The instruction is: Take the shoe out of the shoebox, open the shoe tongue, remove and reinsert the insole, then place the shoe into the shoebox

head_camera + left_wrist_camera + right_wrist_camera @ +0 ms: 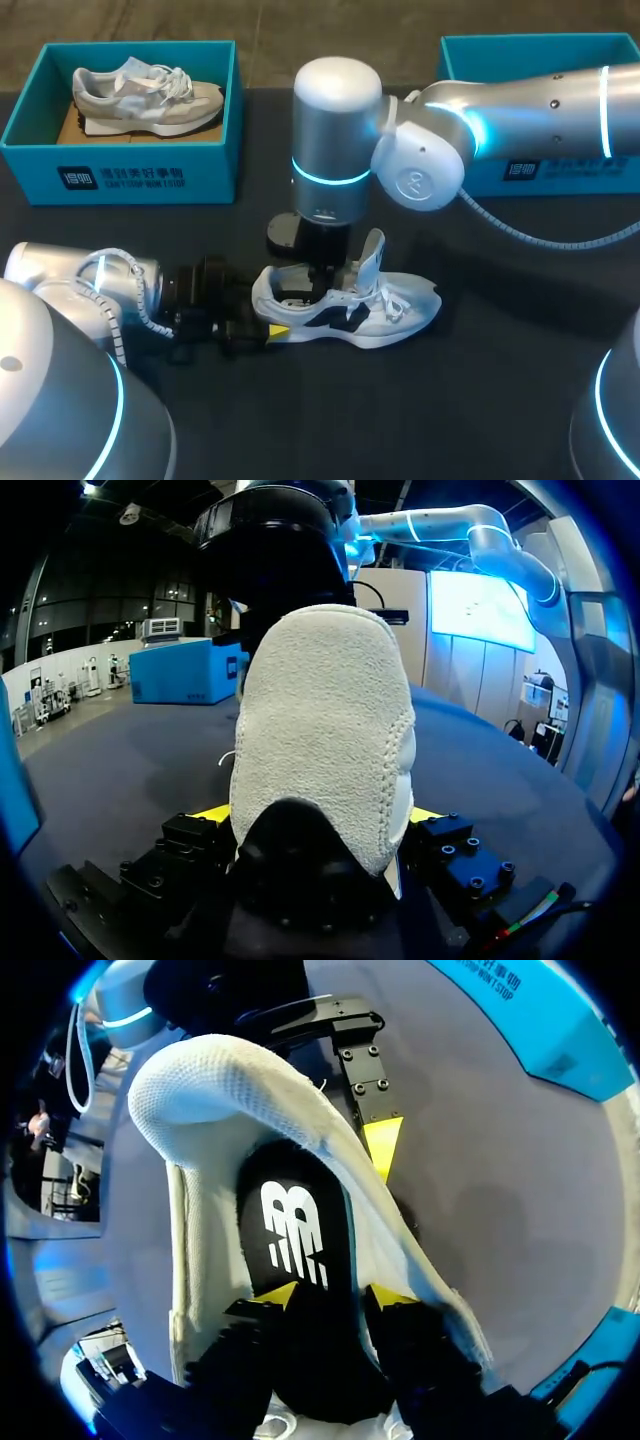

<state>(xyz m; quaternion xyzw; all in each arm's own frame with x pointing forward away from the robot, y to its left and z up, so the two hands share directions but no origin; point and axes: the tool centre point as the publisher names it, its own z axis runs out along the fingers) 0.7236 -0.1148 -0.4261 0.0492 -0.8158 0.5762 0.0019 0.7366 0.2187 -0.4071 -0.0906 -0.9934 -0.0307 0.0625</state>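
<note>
The white mesh sneaker [350,305] lies on the black table [500,420], left gripper [320,820] clamped on its squishy heel, right gripper [333,1298] seemingly pinching the floppy black foam insole [295,1230], best peeled from the heel edge.

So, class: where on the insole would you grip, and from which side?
Grip the insole at its heel end, coming down from above through the opening of the shoe. The tongue stands pulled up, baring that end, and the left gripper holds the heel from behind, so above is likely the free side.
</note>
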